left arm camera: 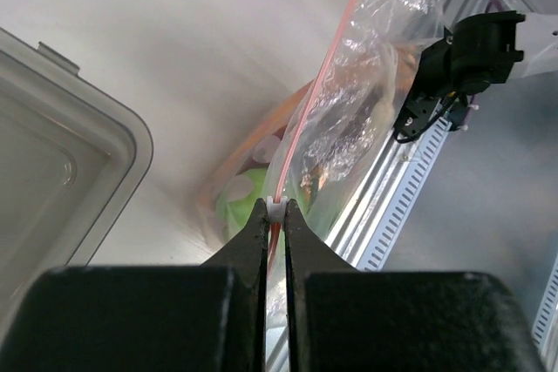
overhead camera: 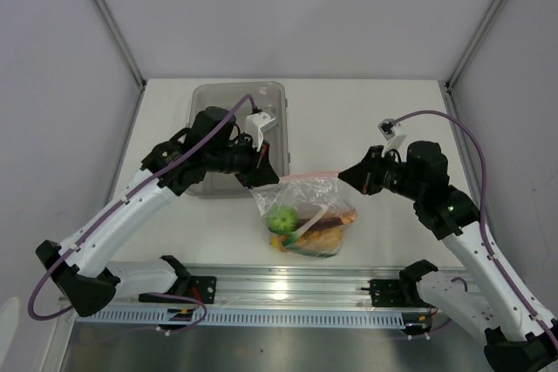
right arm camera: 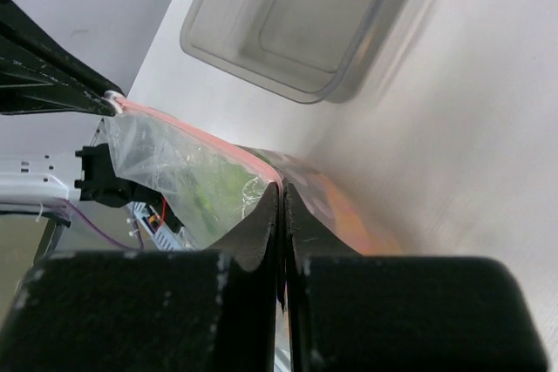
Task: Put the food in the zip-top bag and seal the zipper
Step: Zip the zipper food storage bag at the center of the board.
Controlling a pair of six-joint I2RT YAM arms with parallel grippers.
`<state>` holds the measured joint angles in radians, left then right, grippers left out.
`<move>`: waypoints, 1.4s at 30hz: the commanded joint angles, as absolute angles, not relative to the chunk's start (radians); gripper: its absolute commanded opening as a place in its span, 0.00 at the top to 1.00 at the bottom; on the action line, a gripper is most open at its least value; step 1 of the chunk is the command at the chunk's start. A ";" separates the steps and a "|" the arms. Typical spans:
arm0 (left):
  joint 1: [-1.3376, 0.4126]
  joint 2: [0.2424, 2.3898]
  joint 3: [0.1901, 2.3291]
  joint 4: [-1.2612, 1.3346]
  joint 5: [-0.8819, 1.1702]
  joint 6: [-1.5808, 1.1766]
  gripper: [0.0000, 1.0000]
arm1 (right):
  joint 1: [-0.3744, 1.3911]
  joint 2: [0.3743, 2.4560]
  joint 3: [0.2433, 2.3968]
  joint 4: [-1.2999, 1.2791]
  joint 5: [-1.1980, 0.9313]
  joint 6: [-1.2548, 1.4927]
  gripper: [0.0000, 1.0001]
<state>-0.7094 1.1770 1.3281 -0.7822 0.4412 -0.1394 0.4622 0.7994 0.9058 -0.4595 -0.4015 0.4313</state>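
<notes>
Because the zip-top bag [overhead camera: 307,208], at frame centre, is likely limp, slippery film — weighted by the food [overhead camera: 301,231] inside — hold it by the stiffer zipper [overhead camera: 309,175]; left gripper [overhead camera: 268,179] and right gripper [overhead camera: 344,175] are each clamped on one zipper end.

left tool [left arm camera: 276,208]: clamped on zipper [left arm camera: 305,116]; zip-top bag [left arm camera: 353,119]: food [left arm camera: 238,201] inside

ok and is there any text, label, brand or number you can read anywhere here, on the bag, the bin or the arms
No text can be read in any view.
zip-top bag: clear plastic, no print; its zipper is a plain pink-red strip.
bin: no label visible.
left arm, right arm, rail: no legible lettering.
</notes>
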 commanded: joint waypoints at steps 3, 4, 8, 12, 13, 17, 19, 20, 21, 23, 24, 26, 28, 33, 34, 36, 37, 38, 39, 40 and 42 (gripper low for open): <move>-0.657 1.189 1.362 -0.841 0.391 -0.094 0.99 | 0.403 0.827 0.933 -0.480 -0.351 0.430 1.00; -0.649 1.193 1.365 -0.844 0.385 -0.091 0.99 | 0.402 0.830 0.931 -0.480 -0.350 0.430 1.00; -0.635 1.213 1.370 -0.856 0.336 -0.080 0.98 | 0.388 0.857 0.930 -0.479 -0.342 0.436 1.00; -0.615 1.244 1.387 -0.841 0.348 -0.080 0.98 | 0.379 0.879 0.931 -0.482 -0.333 0.440 1.00; -0.614 1.253 1.399 -0.841 0.347 -0.078 0.98 | 0.376 0.882 0.933 -0.486 -0.328 0.440 1.00; -0.614 1.307 1.456 -0.861 0.305 -0.064 0.96 | 0.362 0.896 0.931 -0.492 -0.327 0.442 1.00; -0.612 1.334 1.488 -0.871 0.299 -0.052 0.95 | 0.350 0.900 0.931 -0.498 -0.327 0.442 1.00; -0.609 1.345 1.497 -0.876 0.295 -0.049 0.94 | 0.345 0.902 0.933 -0.500 -0.328 0.442 1.00; -0.607 1.354 1.503 -0.880 0.291 -0.046 0.94 | 0.341 0.902 0.931 -0.502 -0.331 0.442 1.00; -0.607 1.377 1.529 -0.893 0.282 -0.038 0.91 | 0.327 0.904 0.931 -0.505 -0.334 0.442 1.00; -0.607 1.384 1.532 -0.894 0.281 -0.037 0.89 | 0.321 0.904 0.930 -0.508 -0.334 0.442 1.00; -0.606 1.402 1.546 -0.905 0.273 -0.031 0.87 | 0.310 0.904 0.930 -0.512 -0.334 0.442 1.00; -0.606 1.413 1.558 -0.908 0.268 -0.026 0.82 | 0.305 0.905 0.928 -0.514 -0.336 0.442 1.00; -0.603 1.454 1.601 -0.923 0.244 -0.020 0.78 | 0.295 0.910 0.922 -0.518 -0.336 0.443 1.00; -0.601 1.457 1.606 -0.925 0.241 -0.020 0.75 | 0.293 0.910 0.920 -0.517 -0.336 0.443 1.00; -0.601 1.466 1.612 -0.923 0.233 -0.021 0.73 | 0.291 0.907 0.920 -0.517 -0.339 0.446 1.00; -0.601 1.468 1.614 -0.920 0.233 -0.021 0.70 | 0.291 0.907 0.919 -0.517 -0.339 0.446 1.00; -0.601 1.470 1.615 -0.919 0.236 -0.021 0.68 | 0.291 0.907 0.919 -0.517 -0.341 0.446 1.00; -0.601 1.473 1.608 -0.916 0.233 -0.025 0.65 | 0.291 0.907 0.919 -0.514 -0.341 0.448 1.00; -0.601 1.476 1.618 -0.913 0.229 -0.029 0.60 | 0.291 0.908 0.919 -0.514 -0.341 0.449 1.00; -0.601 1.473 1.620 -0.904 0.203 -0.040 0.53 | 0.291 0.911 0.919 -0.515 -0.334 0.449 1.00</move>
<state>-0.6090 1.4723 1.5734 -0.9192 0.2420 -0.0425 0.2970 0.9108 0.9054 -0.5175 -0.3473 0.4446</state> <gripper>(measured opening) 0.439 0.009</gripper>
